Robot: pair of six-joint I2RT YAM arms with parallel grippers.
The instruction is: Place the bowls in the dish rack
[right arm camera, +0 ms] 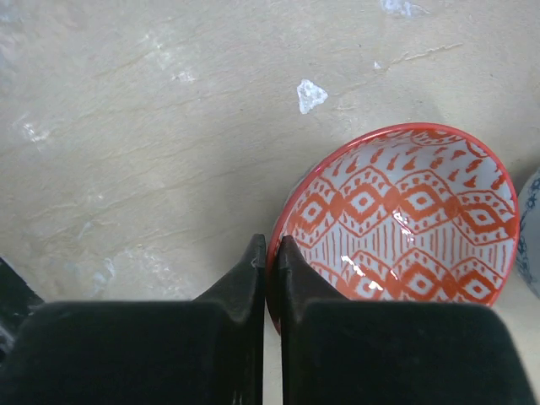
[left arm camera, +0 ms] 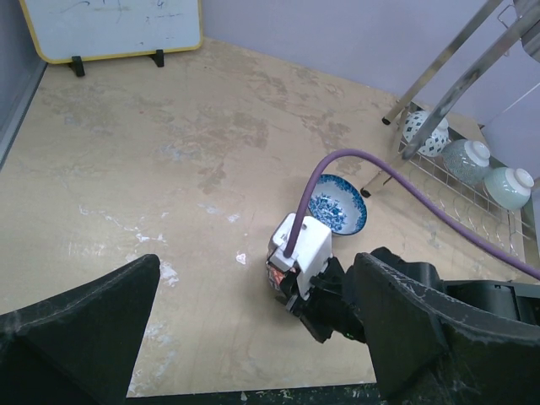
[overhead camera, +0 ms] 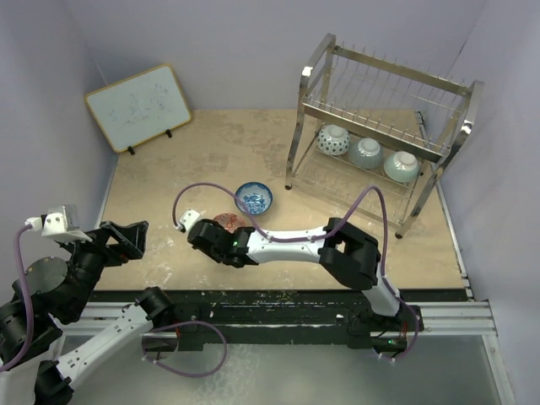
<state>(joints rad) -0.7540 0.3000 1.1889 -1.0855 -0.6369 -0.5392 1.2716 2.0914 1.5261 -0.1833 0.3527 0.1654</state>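
Note:
My right gripper (right arm camera: 270, 253) is shut on the rim of the red-orange patterned bowl (right arm camera: 401, 228), one finger inside and one outside; the bowl sits low over the table (overhead camera: 228, 221). A blue-and-white bowl (overhead camera: 253, 198) stands open side up just beyond it, and also shows in the left wrist view (left arm camera: 337, 204). The dish rack (overhead camera: 380, 126) stands at the far right. Its lower tier holds a blue-and-white bowl (overhead camera: 334, 139), a pale grey-white bowl (overhead camera: 367, 152) and a mint green bowl (overhead camera: 402, 165). My left gripper (overhead camera: 126, 239) is open and empty at the near left.
A yellow-framed whiteboard (overhead camera: 139, 106) leans at the far left. Purple walls close in the table on three sides. A purple cable (left arm camera: 396, 181) arcs from my right wrist. The black table edge (overhead camera: 278, 295) runs along the near side.

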